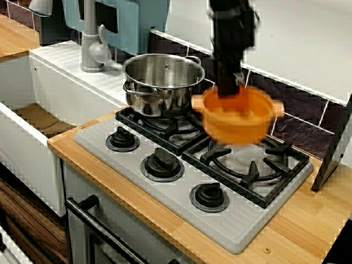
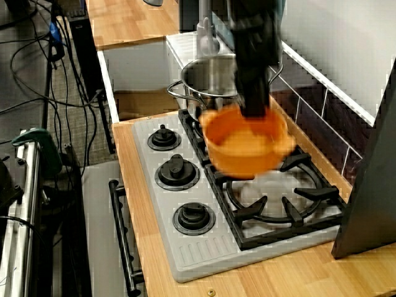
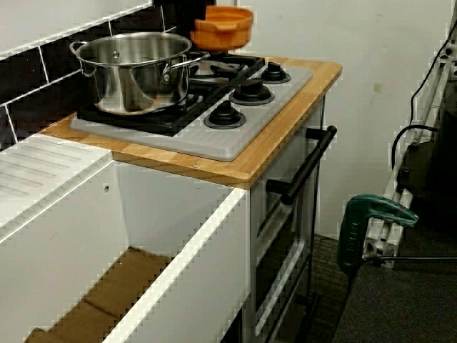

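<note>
In the front view an orange two-handled pot [image 1: 236,118] hangs blurred in the air over the right burner grate [image 1: 250,165]. My black gripper [image 1: 228,88] reaches down into it at the back rim and is shut on it; the fingertips are hidden inside. The high side view has the same orange pot [image 2: 244,148] under the gripper [image 2: 252,108], clear of the grate. From the low sink-end view the orange pot [image 3: 221,28] floats above the far burner. Close to the pot's left, a steel pot [image 1: 162,82] sits on the rear left burner.
Three black knobs [image 1: 162,162] line the grey hob plate [image 1: 236,225]. A grey faucet [image 1: 91,44] and a white sink [image 1: 22,143] lie to the left. A dark board [image 1: 335,148] leans at the right. A black oven handle [image 3: 307,164] sticks out in front.
</note>
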### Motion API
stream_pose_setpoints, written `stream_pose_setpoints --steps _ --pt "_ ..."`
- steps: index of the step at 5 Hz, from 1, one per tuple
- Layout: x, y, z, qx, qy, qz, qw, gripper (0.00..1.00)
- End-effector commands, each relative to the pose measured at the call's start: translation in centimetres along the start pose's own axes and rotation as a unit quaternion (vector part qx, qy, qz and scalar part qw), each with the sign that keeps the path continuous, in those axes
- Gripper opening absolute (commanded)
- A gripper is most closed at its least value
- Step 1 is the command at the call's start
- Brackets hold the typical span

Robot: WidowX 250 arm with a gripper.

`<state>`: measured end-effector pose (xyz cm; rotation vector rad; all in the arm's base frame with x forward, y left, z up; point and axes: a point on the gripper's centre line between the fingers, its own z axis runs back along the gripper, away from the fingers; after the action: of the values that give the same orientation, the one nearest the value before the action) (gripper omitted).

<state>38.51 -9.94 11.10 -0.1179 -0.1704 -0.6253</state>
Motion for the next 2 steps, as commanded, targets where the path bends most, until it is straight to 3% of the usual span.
stream_pose_setpoints --steps 1,2 --pt "0.56 0.01 -0.27 0.035 -0.023 0.011 0.9991 0.00" --pt "0.34 0.46 -0.53 0.033 -0.019 0.013 0.9992 0.00"
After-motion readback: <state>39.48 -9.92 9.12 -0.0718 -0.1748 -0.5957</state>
